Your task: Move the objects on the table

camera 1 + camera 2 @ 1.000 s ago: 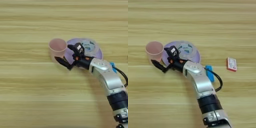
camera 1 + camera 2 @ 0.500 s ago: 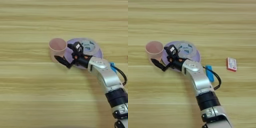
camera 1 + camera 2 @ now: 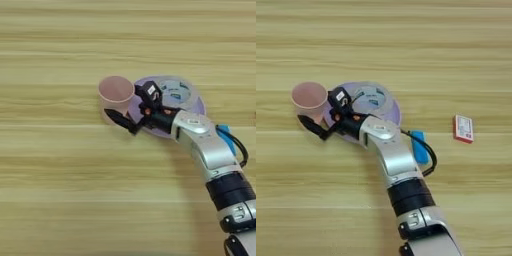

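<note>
One salmon-pink cup [image 3: 116, 93] stands upright, touching the tape roll [image 3: 176, 95].

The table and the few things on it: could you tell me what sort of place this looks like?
Probably a robot test bench: a bare wood-grain table with unrelated props, a pink cup, a tape roll and a small red-and-white box.

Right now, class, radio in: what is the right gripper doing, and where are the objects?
Right gripper open beside pink cup. Cup upright, against tape roll. Red-and-white box far right, apart.
</note>
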Robot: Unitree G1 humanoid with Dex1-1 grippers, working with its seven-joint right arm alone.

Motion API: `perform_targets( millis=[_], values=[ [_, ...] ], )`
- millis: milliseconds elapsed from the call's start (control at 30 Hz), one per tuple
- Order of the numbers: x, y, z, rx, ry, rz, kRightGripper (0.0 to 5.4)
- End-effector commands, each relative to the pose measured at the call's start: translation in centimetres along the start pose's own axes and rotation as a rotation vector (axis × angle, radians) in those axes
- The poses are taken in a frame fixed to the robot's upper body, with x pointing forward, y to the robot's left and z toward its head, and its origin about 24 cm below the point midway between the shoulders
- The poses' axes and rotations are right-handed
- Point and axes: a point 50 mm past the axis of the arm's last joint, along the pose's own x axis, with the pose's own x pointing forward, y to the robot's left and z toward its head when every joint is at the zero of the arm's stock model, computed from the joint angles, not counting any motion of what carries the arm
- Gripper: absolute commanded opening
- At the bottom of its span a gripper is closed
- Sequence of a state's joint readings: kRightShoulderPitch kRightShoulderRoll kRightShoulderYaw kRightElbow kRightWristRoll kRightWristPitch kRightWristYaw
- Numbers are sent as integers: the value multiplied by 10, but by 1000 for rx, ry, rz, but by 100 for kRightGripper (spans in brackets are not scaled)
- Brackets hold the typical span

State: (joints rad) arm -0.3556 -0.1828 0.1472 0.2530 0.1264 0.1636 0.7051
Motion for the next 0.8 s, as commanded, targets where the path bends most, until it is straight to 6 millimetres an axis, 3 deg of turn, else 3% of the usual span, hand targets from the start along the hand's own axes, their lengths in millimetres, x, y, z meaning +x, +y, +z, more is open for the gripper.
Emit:
perform_targets(
  millis=[33, 433, 700, 800],
  values=[
    [9, -9, 36, -98, -108, -16, 539],
    [15, -14, 36, -67, -112, -30, 539],
    [15, -14, 35, -57, -116, -24, 441],
    [15, -14, 35, -56, -118, -25, 441]
  ],
)
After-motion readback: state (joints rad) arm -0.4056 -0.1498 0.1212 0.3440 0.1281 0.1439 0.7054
